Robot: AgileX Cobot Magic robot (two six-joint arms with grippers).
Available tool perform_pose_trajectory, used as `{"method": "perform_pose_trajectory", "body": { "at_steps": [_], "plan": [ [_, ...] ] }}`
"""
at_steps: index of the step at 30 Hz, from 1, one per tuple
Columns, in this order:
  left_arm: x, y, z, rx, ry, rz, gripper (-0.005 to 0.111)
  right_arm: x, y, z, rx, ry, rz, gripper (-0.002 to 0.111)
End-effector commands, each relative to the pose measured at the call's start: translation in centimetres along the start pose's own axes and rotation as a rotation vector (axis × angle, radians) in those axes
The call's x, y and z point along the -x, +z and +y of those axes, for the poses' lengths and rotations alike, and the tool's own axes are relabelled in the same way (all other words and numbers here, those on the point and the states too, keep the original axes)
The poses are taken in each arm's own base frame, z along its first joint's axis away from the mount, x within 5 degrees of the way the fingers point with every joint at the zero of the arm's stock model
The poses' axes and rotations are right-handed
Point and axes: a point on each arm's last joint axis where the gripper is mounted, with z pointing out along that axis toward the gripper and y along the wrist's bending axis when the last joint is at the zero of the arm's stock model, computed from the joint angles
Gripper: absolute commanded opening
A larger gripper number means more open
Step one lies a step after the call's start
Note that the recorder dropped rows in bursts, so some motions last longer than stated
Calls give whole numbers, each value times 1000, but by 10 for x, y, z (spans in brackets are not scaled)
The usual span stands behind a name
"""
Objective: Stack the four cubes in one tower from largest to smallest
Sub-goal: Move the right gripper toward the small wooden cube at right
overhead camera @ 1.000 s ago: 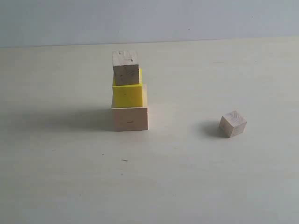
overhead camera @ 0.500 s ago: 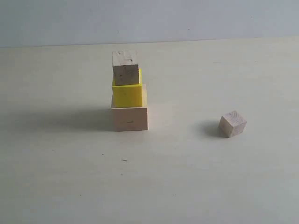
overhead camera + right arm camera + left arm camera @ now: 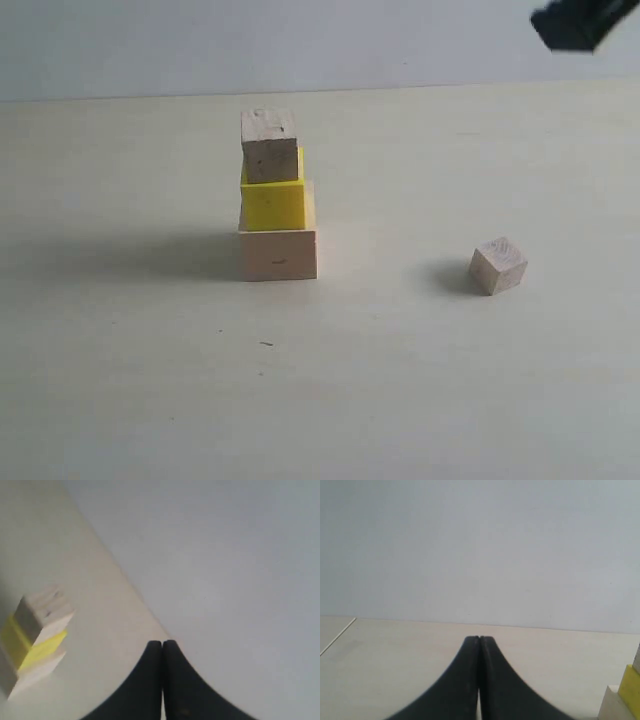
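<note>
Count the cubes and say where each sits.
4: large pale cube at the base, yellow cube on it, brownish cube on top, smallest cube alone to the right.

**Glimpses at the Edges**

A dark blurred shape (image 3: 572,25) is hanging above the tabletop's far right corner, mostly cut off. The left wrist view is catching only slivers of the yellow cube (image 3: 631,690) and large pale cube (image 3: 614,709); the right wrist view is blurring the tower (image 3: 35,640).

A bare lab-style test bench: a plain pale tabletop (image 3: 150,400) meets a blank grey wall (image 3: 300,40) at the far side.
</note>
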Motion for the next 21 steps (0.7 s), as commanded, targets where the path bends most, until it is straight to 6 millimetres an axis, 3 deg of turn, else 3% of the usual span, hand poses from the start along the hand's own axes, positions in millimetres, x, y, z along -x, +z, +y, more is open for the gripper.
{"method": "perform_pose_trajectory", "body": {
  "at_steps": [1,7,11,18,21],
  "plan": [
    [0,-1,0,-4,-6,-11,0,8,6,-11,-114,104,-85,0],
    [-1,-1,0,-4,-6,-8,0,3,11,-13,-160,116,-66,0],
    [-1,-1,0,-4,-6,-5,0,-11,7,-21,-266,80,21,0],
    [-1,-1,-1,-13,-8,-5,0,-32,-37,-39,-592,180,4,0],
    [-1,-2,-1,-31,-7,-10,0,-40,-58,-29,-550,191,-85,0]
  ]
}}
